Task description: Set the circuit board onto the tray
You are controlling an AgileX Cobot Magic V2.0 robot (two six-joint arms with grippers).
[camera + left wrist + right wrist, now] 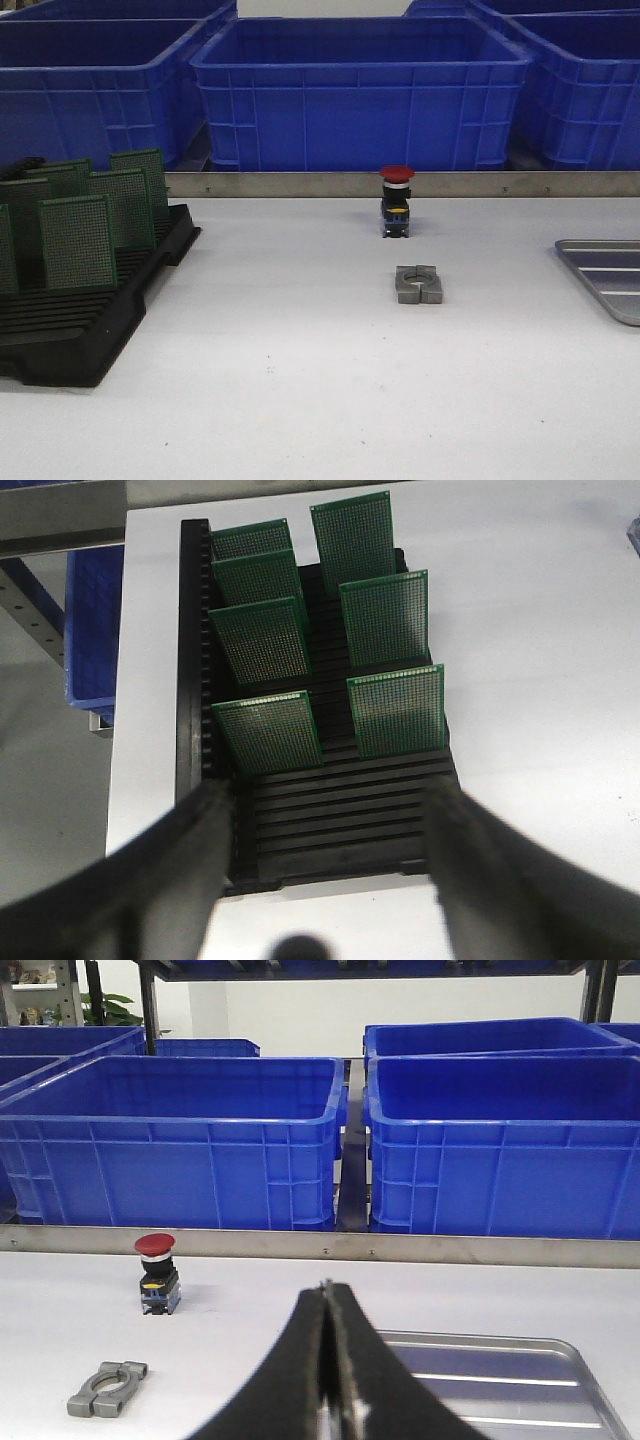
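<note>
I had the left gripper (325,880) spread wide over the near end of the black rack (330,830), holding nothing. The rack sat at the left edge of the front view, with the green circuit boards (77,242) standing upright in its slots in two rows. The nearest board (268,732) was just ahead of the left finger (190,850). Main risk as I judged it: the boards stood close together, so a wide or off-line approach could knock a neighbour out of its slot or catch two at once. A pinch on the thin top edge could also slip or tilt the board as it lifted.

Mid-frame in the front view stood a red-capped push button (396,201) and, nearer the camera, a grey metal clamp block (418,284). Both lay roughly on the line from rack to tray, so a low carry could clip the button. Blue bins (360,90) filled the top of the frame behind a metal rail, out of the way.

At the right edge lay the tray (606,275), only its corner showing there. The right gripper (328,1380) was pressed shut with nothing in it, and seemed to hang just short of the tray rim, though I couldn't tell its height.
</note>
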